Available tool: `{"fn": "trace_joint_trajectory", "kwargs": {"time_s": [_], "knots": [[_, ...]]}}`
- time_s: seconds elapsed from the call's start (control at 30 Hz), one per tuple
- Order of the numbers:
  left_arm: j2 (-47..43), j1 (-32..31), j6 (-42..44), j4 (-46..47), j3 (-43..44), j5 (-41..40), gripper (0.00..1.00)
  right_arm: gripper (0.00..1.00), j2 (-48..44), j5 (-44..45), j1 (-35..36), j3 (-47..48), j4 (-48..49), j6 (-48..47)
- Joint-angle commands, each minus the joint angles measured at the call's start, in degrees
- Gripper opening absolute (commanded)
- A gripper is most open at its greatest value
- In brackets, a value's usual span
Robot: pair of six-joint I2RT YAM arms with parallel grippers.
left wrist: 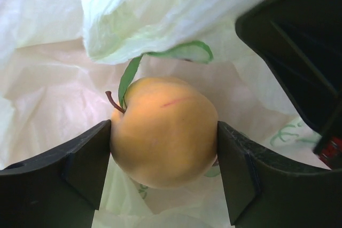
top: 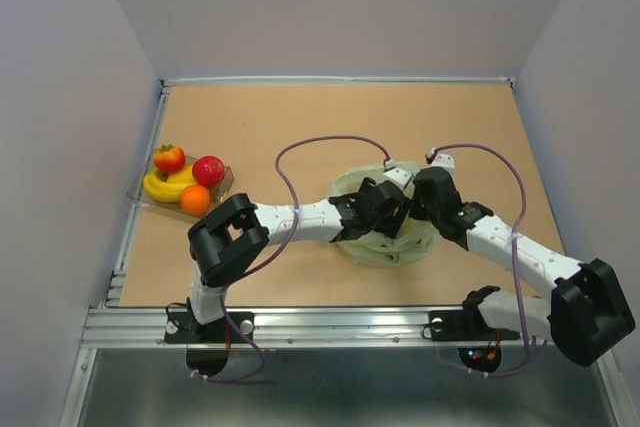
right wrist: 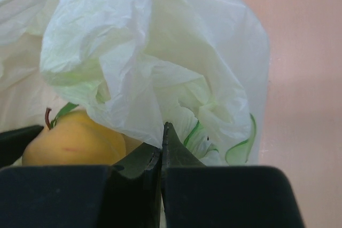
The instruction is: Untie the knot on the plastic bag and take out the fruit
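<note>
1. My left jaws are wide apart and hold a round yellow-orange fruit [left wrist: 163, 132] with a brown stem and a green leaf. Both sides touch it.
2. That fruit sits inside the thin, crinkly, pale green plastic bag [top: 372, 250], on its film.
3. My right jaws are pressed tight together and pinch a fold of the bag film, which bunches up above the fruit.
4. The bag lies on the brown surface [top: 300, 127], about midway between the left and right edges, closer to the near edge.
5. By the left edge is a clear box [top: 226, 183]. In it are a yellow banana [top: 165, 187], an orange round fruit [top: 196, 200], a red apple [top: 208, 169] and a red strawberry-like fruit [top: 169, 158].
</note>
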Motion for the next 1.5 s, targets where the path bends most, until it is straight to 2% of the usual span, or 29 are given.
{"fn": "trace_joint_trajectory", "kwargs": {"time_s": [0.0,0.27,0.4,0.5,0.57,0.6,0.77,0.87,1.0,1.23,1.47], "knots": [[-8.9,1.6,0.7,-0.8,1.0,-4.0,0.47,0.01,-1.6,0.3,0.8,-0.3,1.9,0.0],[-20.5,6.3,2.5,-3.8,3.6,-2.6,0.47,0.01,-0.2,2.0,0.8,0.8,1.8,-0.9],[-26.9,11.3,2.0,-6.0,4.2,-3.0,0.46,0.01,0.4,2.2,0.9,1.0,1.8,-0.7],[-30.6,18.5,1.0,-9.9,3.7,-5.0,0.47,0.01,0.6,2.2,0.8,1.1,1.8,-0.6],[-32.1,25.2,0.4,-13.5,2.7,-8.5,0.47,0.01,1.0,2.1,0.8,1.3,1.8,-0.8],[-33.4,30.8,-0.8,-16.3,2.1,-9.6,0.48,0.01,1.2,1.9,0.8,1.8,1.8,-1.1],[-37.3,46.0,-4.8,-23.2,-0.7,-11.0,0.48,0.01,1.4,2.0,0.9,2.5,1.8,-1.8],[-39.7,57.7,-4.4,-24.1,-4.1,-12.8,0.49,0.01,1.7,1.4,0.8,2.8,1.9,-2.3],[-40.9,65.6,-4.4,-23.0,-7.7,-14.2,0.52,0.01,1.9,0.0,0.8,3.1,1.8,-3.4],[-40.2,73.1,-6.8,-20.9,-13.0,-11.4,0.56,0.01,2.6,-2.0,0.8,5.3,0.7,-6.1],[-42.7,75.4,-8.1,-18.3,-19.6,-12.6,0.60,0.01,5.6,-2.3,0.8,8.6,-1.1,-7.4]]}}
